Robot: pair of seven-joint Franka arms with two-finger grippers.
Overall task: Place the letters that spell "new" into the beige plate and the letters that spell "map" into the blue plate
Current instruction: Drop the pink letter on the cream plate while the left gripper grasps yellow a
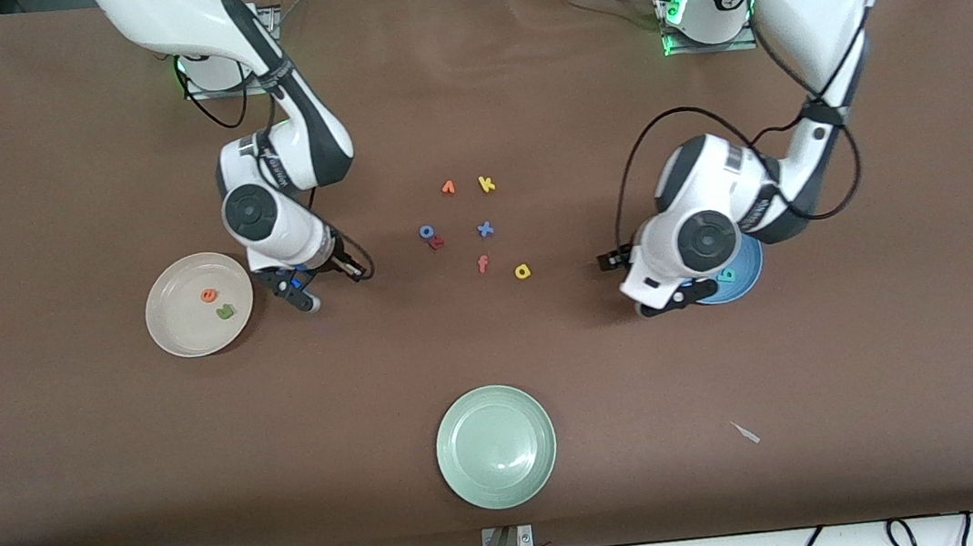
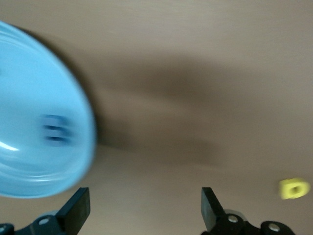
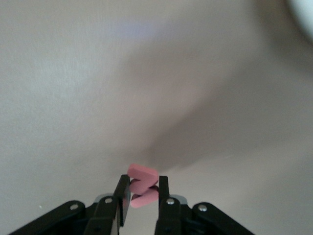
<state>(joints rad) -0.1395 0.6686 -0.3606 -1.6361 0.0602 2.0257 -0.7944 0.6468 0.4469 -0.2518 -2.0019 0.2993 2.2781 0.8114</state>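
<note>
The beige plate (image 1: 177, 294) holds the orange e (image 1: 209, 294) and the green n (image 1: 225, 312). Just beside it, toward the table's middle, my right gripper (image 1: 306, 299) (image 3: 143, 192) is shut on the pinkish w (image 3: 142, 183). The blue plate (image 1: 751, 266) (image 2: 29, 73) holds the teal p (image 1: 729, 275) and the blue m (image 2: 56, 129). My left gripper (image 1: 677, 299) (image 2: 143, 210) hangs open and empty at that plate's edge, over bare table. The yellow a (image 1: 522, 271) (image 2: 293, 188) lies on the table in the loose group.
Other letters lie mid-table: an orange one (image 1: 447, 188), yellow k (image 1: 486, 184), blue o (image 1: 426, 232), red r (image 1: 436, 243), blue x (image 1: 485, 229), orange f (image 1: 483, 263). A pale green plate (image 1: 496, 446) sits nearest the front camera, with a white scrap (image 1: 746, 432) close by.
</note>
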